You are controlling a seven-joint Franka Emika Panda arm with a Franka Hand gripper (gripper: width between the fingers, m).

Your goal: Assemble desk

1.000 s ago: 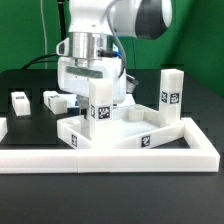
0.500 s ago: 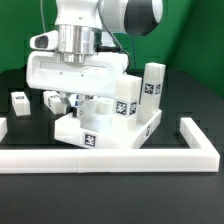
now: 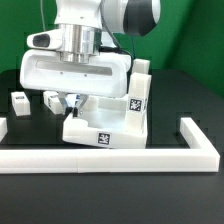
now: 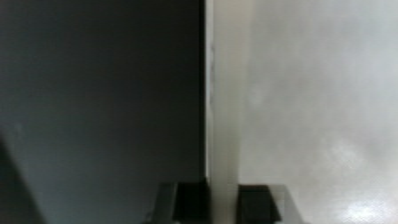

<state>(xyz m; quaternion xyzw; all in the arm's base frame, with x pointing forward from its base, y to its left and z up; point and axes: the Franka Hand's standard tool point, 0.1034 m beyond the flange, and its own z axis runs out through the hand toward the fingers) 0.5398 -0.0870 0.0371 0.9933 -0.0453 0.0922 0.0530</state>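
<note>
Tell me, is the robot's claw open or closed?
Shut: the wrist view shows the gripper's fingers pinching the white tabletop's thin edge.

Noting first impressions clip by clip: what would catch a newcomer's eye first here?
The arm's bulky white gripper fills the middle of the exterior view, shut on the rim of the white desk tabletop. A tagged leg stands up from the tabletop toward the exterior view's right; two loose legs lie at its left, and a long white rail runs across the front.
</note>
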